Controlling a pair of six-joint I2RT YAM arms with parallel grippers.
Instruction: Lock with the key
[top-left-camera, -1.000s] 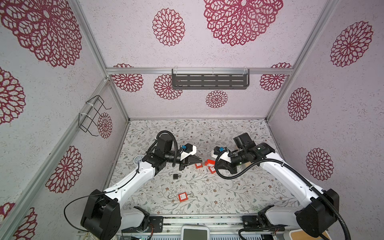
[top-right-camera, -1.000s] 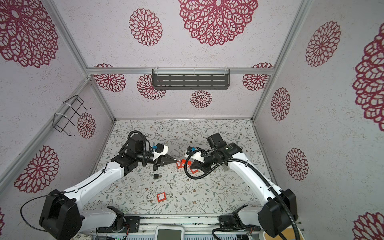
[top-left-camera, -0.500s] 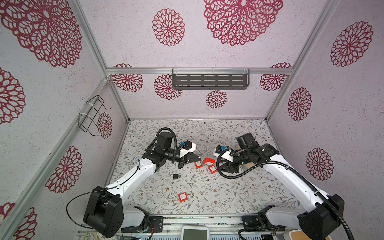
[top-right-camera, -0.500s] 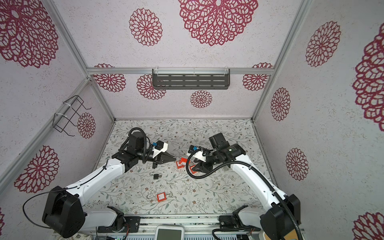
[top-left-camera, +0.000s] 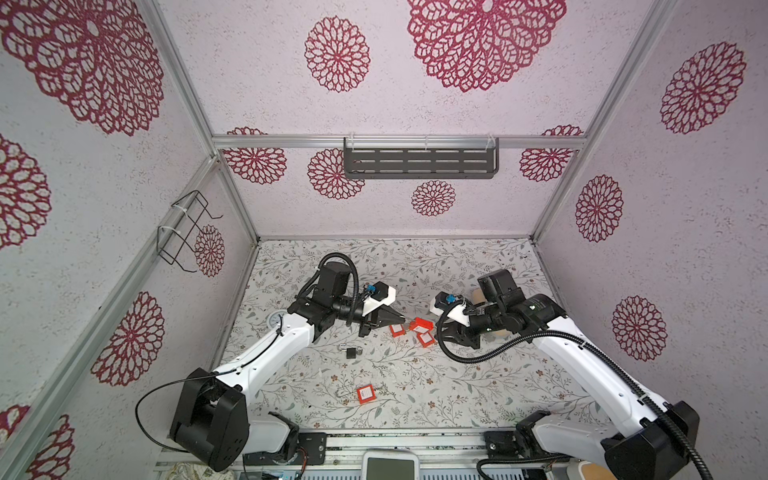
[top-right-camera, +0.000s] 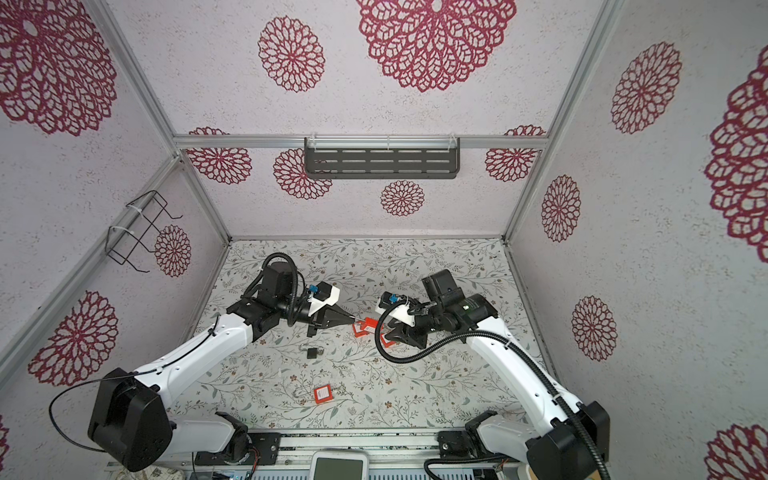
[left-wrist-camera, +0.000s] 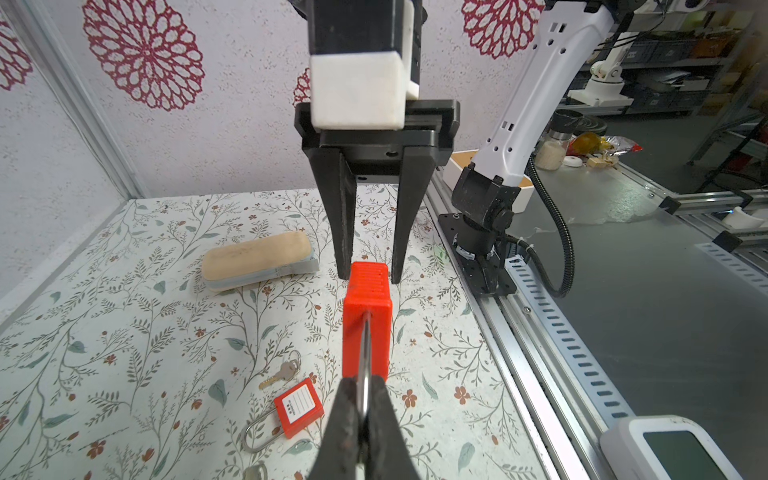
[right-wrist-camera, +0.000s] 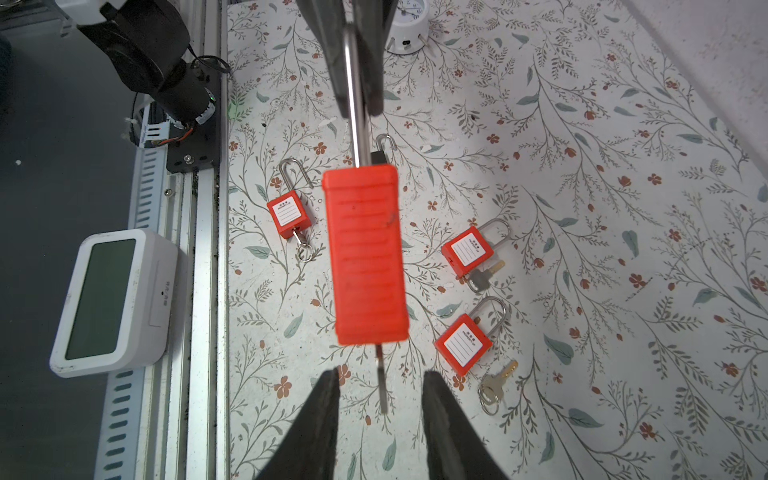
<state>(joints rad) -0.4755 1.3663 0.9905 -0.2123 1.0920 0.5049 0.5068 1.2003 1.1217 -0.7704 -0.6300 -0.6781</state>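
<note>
My left gripper (left-wrist-camera: 363, 386) is shut on the steel shackle of a red padlock (left-wrist-camera: 367, 320), which hangs in the air above the table. A key (right-wrist-camera: 380, 382) sticks out of the padlock's (right-wrist-camera: 365, 253) underside. My right gripper (right-wrist-camera: 380, 376) faces it and is open. The key lies between its fingers with a gap on each side. In both top views the two grippers meet at mid-table, the left gripper (top-left-camera: 402, 319) and right gripper (top-left-camera: 442, 332) on either side of the padlock (top-left-camera: 422, 324).
On the flowered table lie three more red padlocks (right-wrist-camera: 289, 216) (right-wrist-camera: 467, 251) (right-wrist-camera: 463, 347), a loose key (right-wrist-camera: 494, 380) and a small black padlock (top-left-camera: 351, 352). A beige block (left-wrist-camera: 257, 259), a white clock (right-wrist-camera: 405, 25) and a white display unit (right-wrist-camera: 108, 299) are nearby.
My right gripper's jaws have come apart off the key and that arm has drawn back a little to the right. The left gripper still holds the padlock by its shackle.
</note>
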